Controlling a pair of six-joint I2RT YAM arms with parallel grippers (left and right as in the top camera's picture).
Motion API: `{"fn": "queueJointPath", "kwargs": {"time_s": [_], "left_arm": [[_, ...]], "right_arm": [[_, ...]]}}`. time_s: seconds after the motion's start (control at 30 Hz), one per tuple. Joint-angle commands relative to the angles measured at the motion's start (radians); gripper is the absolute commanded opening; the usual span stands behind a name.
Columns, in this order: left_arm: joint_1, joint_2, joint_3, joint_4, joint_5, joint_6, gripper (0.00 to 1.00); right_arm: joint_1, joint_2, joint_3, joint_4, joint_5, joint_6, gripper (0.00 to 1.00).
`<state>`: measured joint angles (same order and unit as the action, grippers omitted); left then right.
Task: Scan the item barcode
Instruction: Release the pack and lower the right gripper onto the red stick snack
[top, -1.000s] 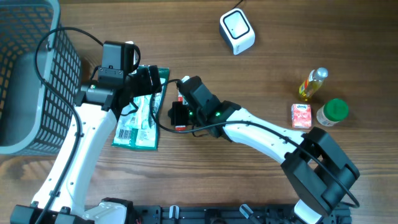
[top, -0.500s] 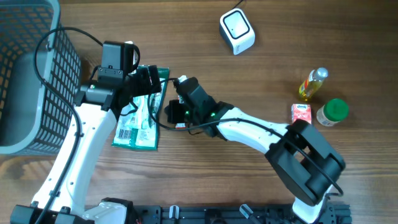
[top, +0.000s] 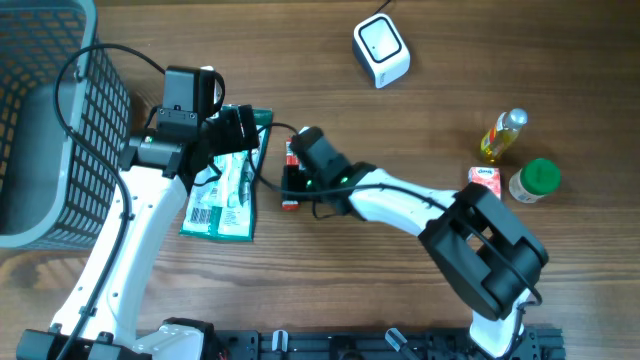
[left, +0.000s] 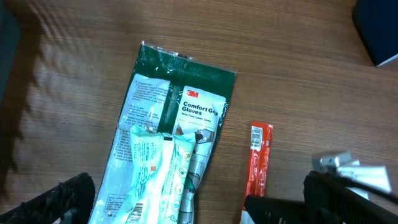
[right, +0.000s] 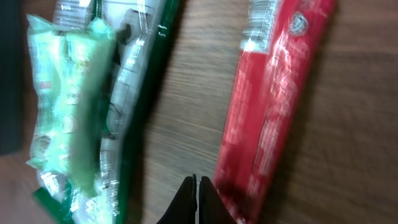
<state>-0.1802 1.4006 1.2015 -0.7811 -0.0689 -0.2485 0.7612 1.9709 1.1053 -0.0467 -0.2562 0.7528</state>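
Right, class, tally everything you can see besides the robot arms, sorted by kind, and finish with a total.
Flat packets: 3 (gloves pack, pale green packet, red sachet)
Bottles: 1 (yellow bottle)
Jars: 1 (green-lidded jar)
Cartons: 1 (small pink carton)
Scanners: 1 (white scanner)
Baskets: 1 (grey basket)
Total: 8
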Motion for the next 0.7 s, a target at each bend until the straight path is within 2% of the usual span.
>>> {"fn": "queueJointPath", "kwargs": {"time_s": [0.0,0.3,0.67], "left_arm": [[0.006,0.002,0.003,0.003,0.008,0.002,1.00],[0.006,0.002,0.003,0.003,0.008,0.002,1.00],[0.006,0.002,0.003,0.003,0.008,0.002,1.00]], "right_arm": [[-0.082,-0.023,-0.004,0.028,-0.268,-0.071,0.04],[-0.153,-0.028,-0.004,0.032,-0.450,-0.167,0.04],[-0.111,0.003,-0.004,-0.001,-0.246,-0.087,0.04]]}}
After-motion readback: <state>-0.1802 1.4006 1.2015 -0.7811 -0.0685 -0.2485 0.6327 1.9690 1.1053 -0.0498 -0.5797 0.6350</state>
